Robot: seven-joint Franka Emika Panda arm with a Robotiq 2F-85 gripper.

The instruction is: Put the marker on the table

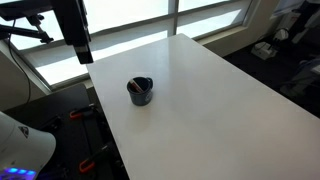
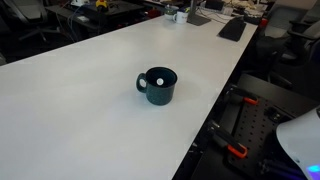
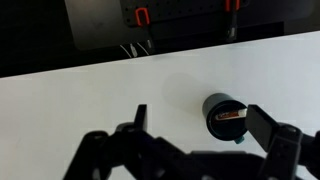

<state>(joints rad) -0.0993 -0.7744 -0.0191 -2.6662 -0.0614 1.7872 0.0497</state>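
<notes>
A small dark round cup stands on the large white table, near one long edge. The marker sits inside the cup, and its reddish-orange part shows. In an exterior view the cup shows a pale marker end at its mouth. In the wrist view the marker lies across the inside of the cup. My gripper is open and empty, high above the table, with the cup far below and off to one side. The gripper hangs over the table.
The table's edge runs close to the cup. A dark keyboard and small items lie at the far end. The white robot base stands beside the table. Red-handled clamps show past the edge.
</notes>
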